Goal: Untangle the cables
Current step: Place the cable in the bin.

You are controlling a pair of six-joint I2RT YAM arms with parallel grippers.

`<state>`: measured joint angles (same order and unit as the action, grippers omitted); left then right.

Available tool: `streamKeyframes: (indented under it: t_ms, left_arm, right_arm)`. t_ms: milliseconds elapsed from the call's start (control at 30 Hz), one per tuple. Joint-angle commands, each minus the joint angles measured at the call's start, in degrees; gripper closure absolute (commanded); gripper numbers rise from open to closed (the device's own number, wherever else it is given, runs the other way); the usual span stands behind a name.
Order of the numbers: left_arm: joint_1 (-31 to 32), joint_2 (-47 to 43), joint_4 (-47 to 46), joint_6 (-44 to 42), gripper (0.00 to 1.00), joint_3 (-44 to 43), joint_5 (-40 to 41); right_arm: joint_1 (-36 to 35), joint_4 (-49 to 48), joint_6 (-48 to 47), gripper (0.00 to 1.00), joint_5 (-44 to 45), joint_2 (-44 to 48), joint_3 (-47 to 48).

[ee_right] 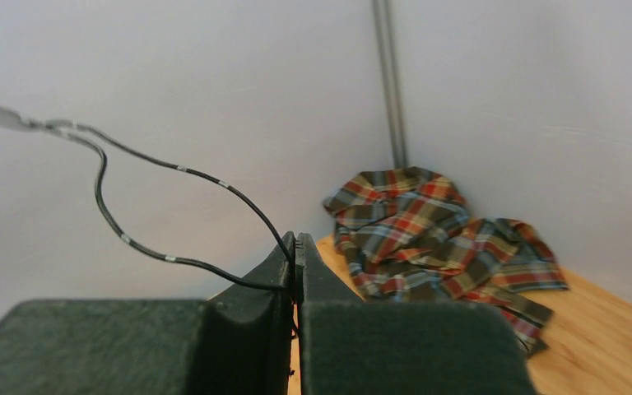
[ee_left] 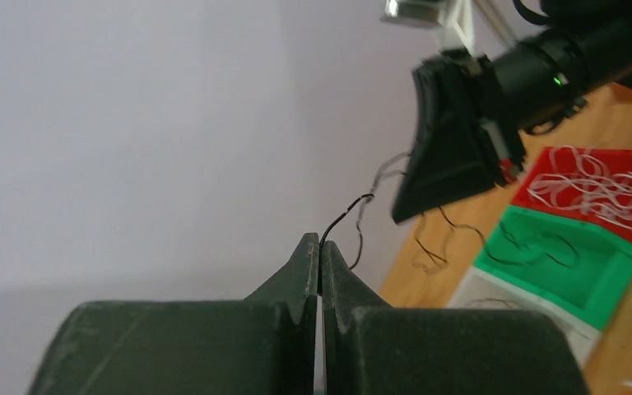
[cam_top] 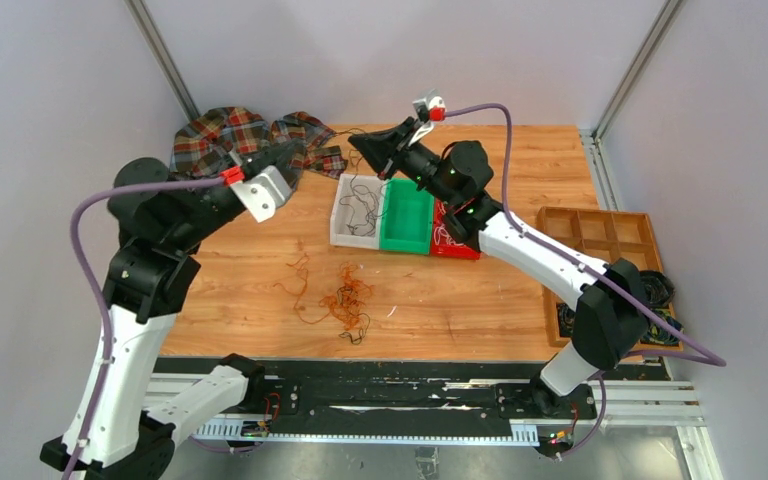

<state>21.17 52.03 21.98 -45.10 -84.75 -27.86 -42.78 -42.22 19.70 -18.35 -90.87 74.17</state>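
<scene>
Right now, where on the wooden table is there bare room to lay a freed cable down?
Free: the near-left wood between the left arm and the tangled orange-brown wires; the far-right corner behind the wooden divided tray. Crowded: around the white, green and red bins.

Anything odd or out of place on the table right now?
Crumpled plaid cloth heaped at the table's far-left edge, unrelated to the job. Orange-brown cable tangle lies loose on the wood, outside the bins.
</scene>
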Motion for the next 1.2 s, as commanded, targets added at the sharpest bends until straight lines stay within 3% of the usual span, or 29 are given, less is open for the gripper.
streamKeyframes:
  t_ms: [0, 167, 233, 300, 333, 433, 467, 567, 867, 1033, 1167]
  left_arm:
    - [0.00, 1.28, 6.51, 11.06, 0.99, 3.79, -1.38]
    - [0.00, 3.19, 6.42, 15.88, 0.98, 6.65, -0.46]
    - [-0.04, 3.46, 6.52, 16.64, 0.84, 7.43, -0.35]
    - [0.01, 3.43, 7.32, 16.95, 0.77, 7.90, -0.45]
    - [-0.01, 3.31, 8.05, 17.23, 0.69, 7.97, -0.42]
    - [-0.04, 2.28, 11.15, 18.24, 0.23, 7.43, -1.29]
    - [0.01, 1.71, 12.35, 18.35, 0.15, 7.16, -1.76]
    - [-0.04, -0.82, 14.79, 18.92, 0.05, 6.94, -1.53]
    - [-0.03, -5.00, 24.14, 24.96, 0.02, 3.12, 8.25]
    - [-0.11, -5.40, 27.19, 26.50, 0.02, 2.23, 23.50]
    - [-0.10, -5.26, 27.72, 27.25, 0.02, 0.99, 33.50]
  right_arm:
    - [4.03, -0.61, -0.51, 1.00, 2.43, 0.84, 0.01]
    - [6.56, 1.02, 0.12, 0.99, 1.94, -0.90, 2.15]
    - [7.12, 1.49, 0.56, 1.00, 1.42, -1.22, 2.54]
    - [7.10, 1.94, 0.17, 1.00, 0.87, -1.10, 2.72]
    - [7.10, 2.37, -0.04, 0.99, 0.53, -0.95, 2.79]
    - [7.10, 4.49, -1.79, 0.99, -0.10, -0.77, 3.40]
    - [7.10, 5.38, -2.60, 0.99, -0.21, -0.79, 3.79]
    - [7.02, 7.25, -3.45, 0.99, 0.27, -1.22, 4.83]
    - [4.84, 7.00, 1.05, 0.99, 0.67, -5.09, 9.73]
    - [1.32, 4.62, 2.11, 0.99, 7.32, -7.94, 10.23]
    - [0.25, -3.48, 4.79, 0.99, 11.25, -10.80, 8.91]
